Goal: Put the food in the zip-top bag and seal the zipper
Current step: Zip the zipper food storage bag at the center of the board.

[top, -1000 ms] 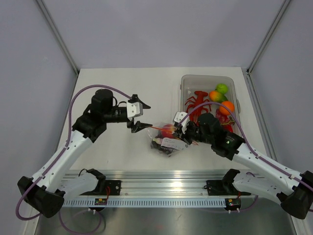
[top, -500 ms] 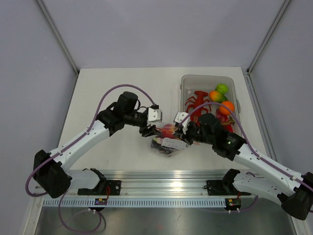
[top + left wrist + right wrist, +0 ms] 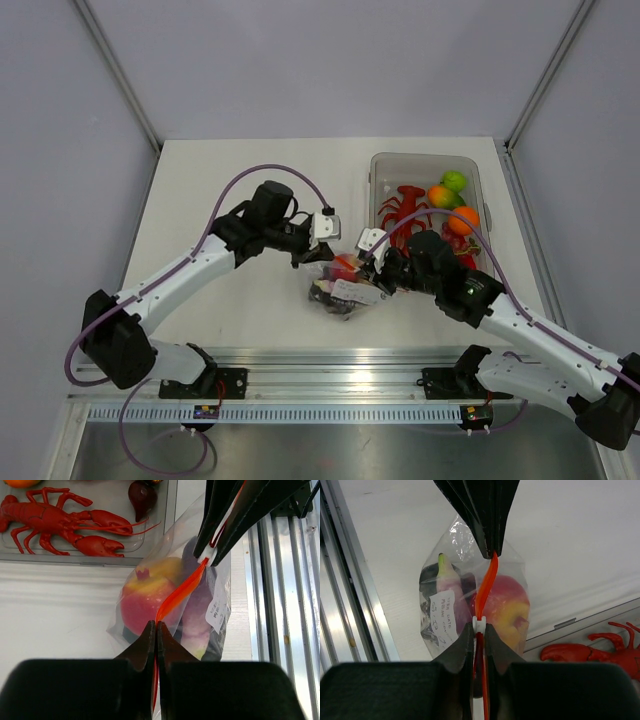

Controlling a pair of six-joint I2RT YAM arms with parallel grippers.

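The zip-top bag (image 3: 338, 290) lies at the table's middle, held up by its zipper (image 3: 176, 599), a red-orange strip stretched between both grippers. Inside the bag are food pieces: a red-yellow fruit (image 3: 145, 597) and a purple eggplant (image 3: 450, 587). My left gripper (image 3: 313, 258) (image 3: 156, 626) is shut on the zipper's left end. My right gripper (image 3: 373, 272) (image 3: 479, 629) is shut on the zipper's right end, just behind the white slider (image 3: 479, 623). Each wrist view shows the other gripper's fingers (image 3: 487, 515) pinching the far end.
A rigid clear tub (image 3: 476, 182) stands at the right rear, holding a red lobster (image 3: 403, 208), an orange fruit (image 3: 464, 219), a green one (image 3: 455, 180) and more. A metal rail (image 3: 330, 385) runs along the near edge.
My left arm swung right to the bag, and its gripper closed on the zipper's left end. The right gripper kept its hold and place.
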